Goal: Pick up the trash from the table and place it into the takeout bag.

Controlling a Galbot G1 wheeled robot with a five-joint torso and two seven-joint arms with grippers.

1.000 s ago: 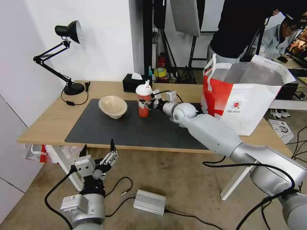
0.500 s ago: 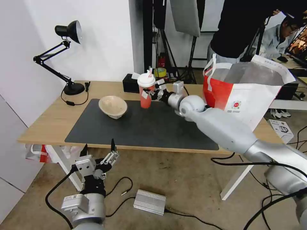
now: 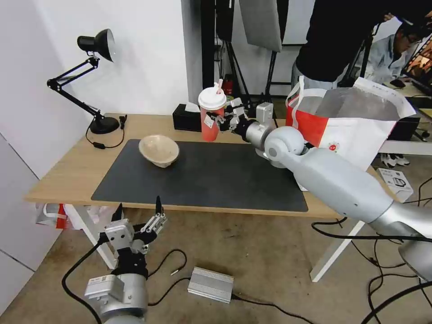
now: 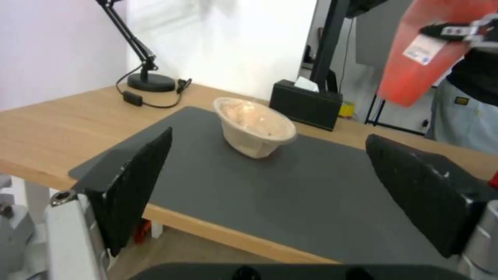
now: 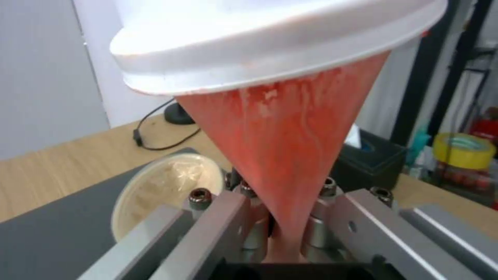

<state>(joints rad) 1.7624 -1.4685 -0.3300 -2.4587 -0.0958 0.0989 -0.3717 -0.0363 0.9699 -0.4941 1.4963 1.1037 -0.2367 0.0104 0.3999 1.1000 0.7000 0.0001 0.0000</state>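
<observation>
My right gripper (image 3: 219, 120) is shut on the red drink cup (image 3: 210, 116) with its white lid, holding it upright in the air above the back edge of the dark mat. The wrist view looks down the cup (image 5: 283, 128) from above the fingers. The cup (image 4: 433, 54) hangs high in the left wrist view too. A beige paper-pulp bowl (image 3: 158, 150) sits tilted on the mat's left part (image 4: 253, 127). The takeout bag (image 3: 348, 128), white with a red panel and foil lining, stands open at the table's right end. My left gripper (image 3: 137, 211) is open, parked in front of the table's front edge.
A black tissue box (image 3: 186, 117) stands at the back of the table (image 3: 63, 180), behind the cup. A black desk lamp (image 3: 92, 81) with its cable occupies the back left corner. A person stands behind the bag. A silver box (image 3: 210, 284) and cables lie on the floor.
My right gripper has lifted the red cup off the mat and carried it up and toward the back right. The left arm and the bowl stayed put.
</observation>
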